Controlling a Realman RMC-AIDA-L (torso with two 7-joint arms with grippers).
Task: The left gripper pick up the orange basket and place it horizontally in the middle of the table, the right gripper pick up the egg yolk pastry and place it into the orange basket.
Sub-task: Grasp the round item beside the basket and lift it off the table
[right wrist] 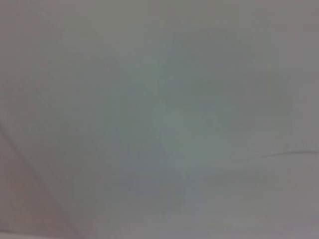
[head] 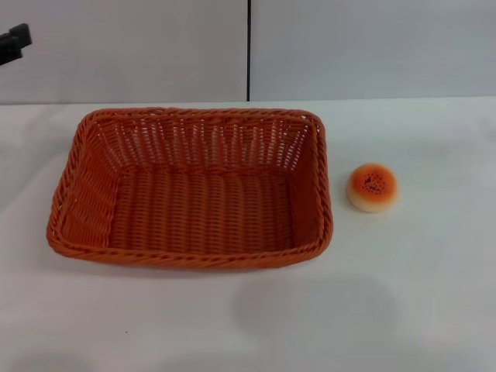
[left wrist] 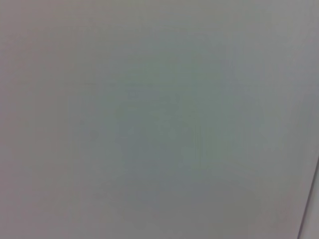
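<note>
The orange basket (head: 190, 188) lies flat on the white table (head: 403, 310), its long side running left to right, a little left of the middle, and it holds nothing. The egg yolk pastry (head: 373, 187) sits on the table just right of the basket, glazed top up, a short gap from the rim. A black part of my left gripper (head: 14, 43) shows at the far upper left edge of the head view, high and well away from the basket. My right gripper is out of view. Both wrist views show only a plain pale surface.
A grey wall (head: 349, 46) with a dark vertical seam (head: 249, 50) rises behind the table's far edge. Bare tabletop lies in front of the basket and to the right of the pastry.
</note>
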